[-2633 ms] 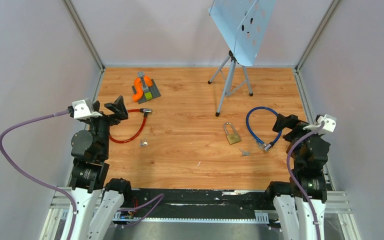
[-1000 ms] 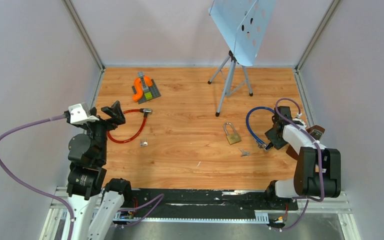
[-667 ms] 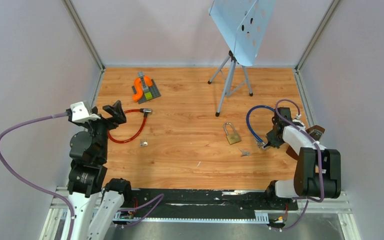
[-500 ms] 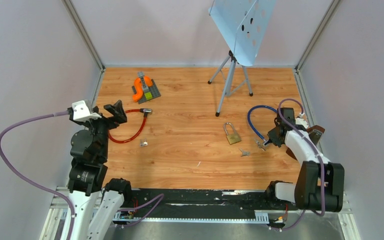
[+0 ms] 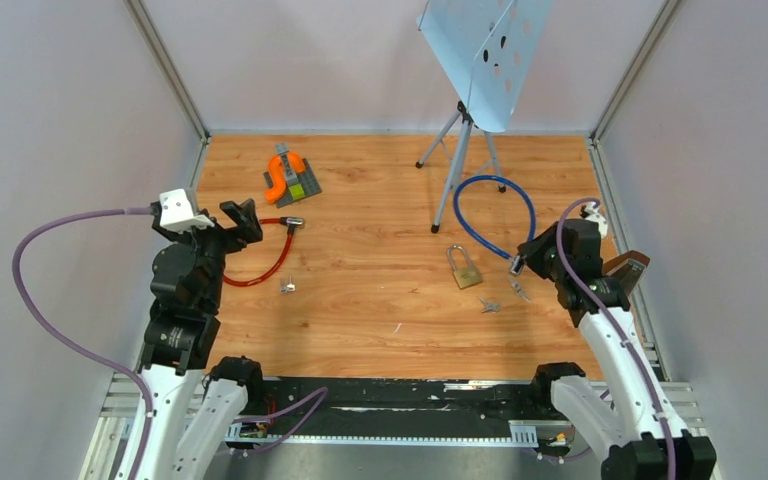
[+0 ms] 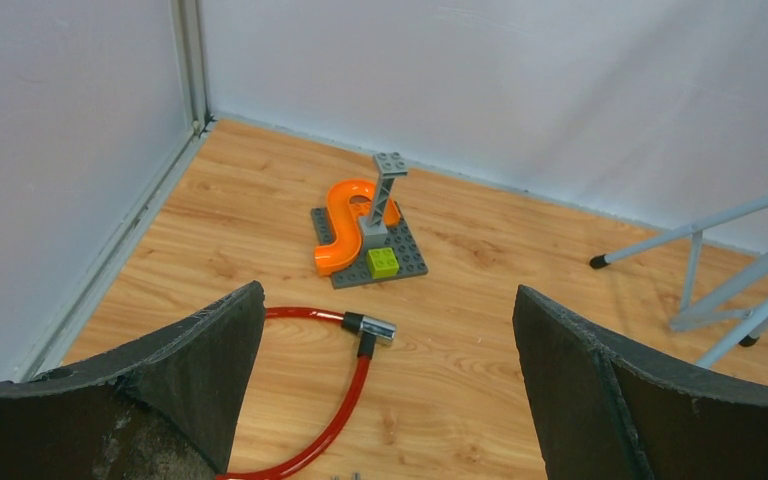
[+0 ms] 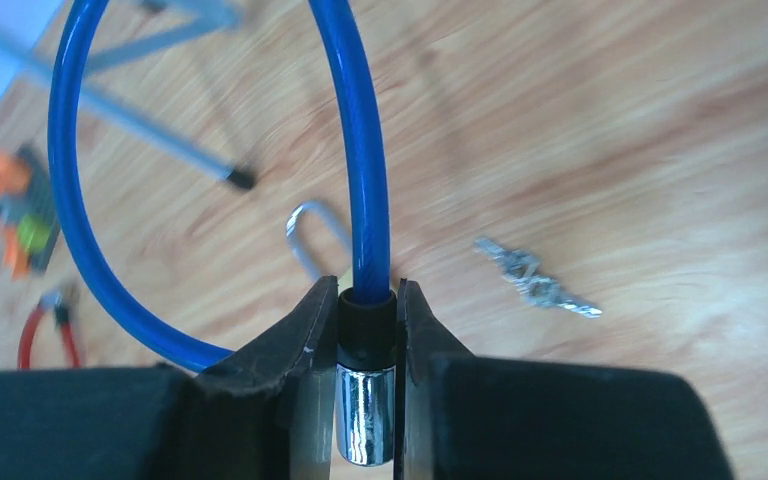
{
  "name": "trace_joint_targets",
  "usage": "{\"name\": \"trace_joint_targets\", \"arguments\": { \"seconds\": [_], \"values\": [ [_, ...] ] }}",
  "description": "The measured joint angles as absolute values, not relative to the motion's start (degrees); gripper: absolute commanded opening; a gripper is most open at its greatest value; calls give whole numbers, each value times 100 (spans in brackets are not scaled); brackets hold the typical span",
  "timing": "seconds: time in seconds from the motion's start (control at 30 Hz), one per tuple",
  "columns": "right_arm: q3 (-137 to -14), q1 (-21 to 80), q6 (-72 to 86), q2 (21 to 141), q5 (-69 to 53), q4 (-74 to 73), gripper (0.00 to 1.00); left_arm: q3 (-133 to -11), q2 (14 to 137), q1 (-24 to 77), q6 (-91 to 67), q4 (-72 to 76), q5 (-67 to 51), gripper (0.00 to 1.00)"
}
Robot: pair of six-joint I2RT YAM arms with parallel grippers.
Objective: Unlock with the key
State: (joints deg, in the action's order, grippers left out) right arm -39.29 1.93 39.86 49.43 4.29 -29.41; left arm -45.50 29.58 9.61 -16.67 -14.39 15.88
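The left jaws hang wide open near the red cable lock (image 5: 260, 262). On the counter (image 5: 380, 200) lie a gold padlock (image 5: 465, 272) and the keys (image 5: 490, 304) (just beside each other). The right jaws squeeze the blue cable lock (image 7: 360, 150) by its black and silver end.

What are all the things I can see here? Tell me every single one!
blue cable lock: 1, blue, right side
red cable lock: 1, red, left side
padlock: 1, brass, middle right
keys: at least 2 bunches, silver, one by the red cable lock, one by the padlock
toy brick set: 1, orange, grey and green, far left
music stand: 1, light blue, far side
table: 1, wood
left gripper: 1, black, open, empty
right gripper: 1, black, shut on blue cable lock
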Motion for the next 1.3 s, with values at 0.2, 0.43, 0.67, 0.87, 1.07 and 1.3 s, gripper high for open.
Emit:
{"name": "trace_joint_targets", "arguments": {
  "seconds": [0.2, 0.43, 0.67, 0.87, 1.07, 1.3],
  "values": [
    [-3929, 1614, 3682, 4508, 102, -2906, 0, -4550, 3020, 961, -1678, -1441, 1522, 100],
    [-3841, 3280, 3516, 4762, 209, -2163, 0, -4550, 3011, 961, -1684, -1444, 1509, 100],
    [-4128, 3881, 3562, 6683, 600, -1164, 0, -4552, 2875, 961, -1684, -1514, 1511, 100],
    [-4928, 4101, 3752, 8477, 827, -847, 0, -4552, 2762, 961, -1719, -1522, 1503, 100],
    [-5760, 4222, 3846, 9780, 1000, -770, 5, -4552, 2751, 961, -1754, -1525, 1444, 100],
    [-6226, 4270, 3841, 10447, 976, -829, 51, -4552, 2751, 961, -1756, -1525, 1398, 100]
  ]
}}
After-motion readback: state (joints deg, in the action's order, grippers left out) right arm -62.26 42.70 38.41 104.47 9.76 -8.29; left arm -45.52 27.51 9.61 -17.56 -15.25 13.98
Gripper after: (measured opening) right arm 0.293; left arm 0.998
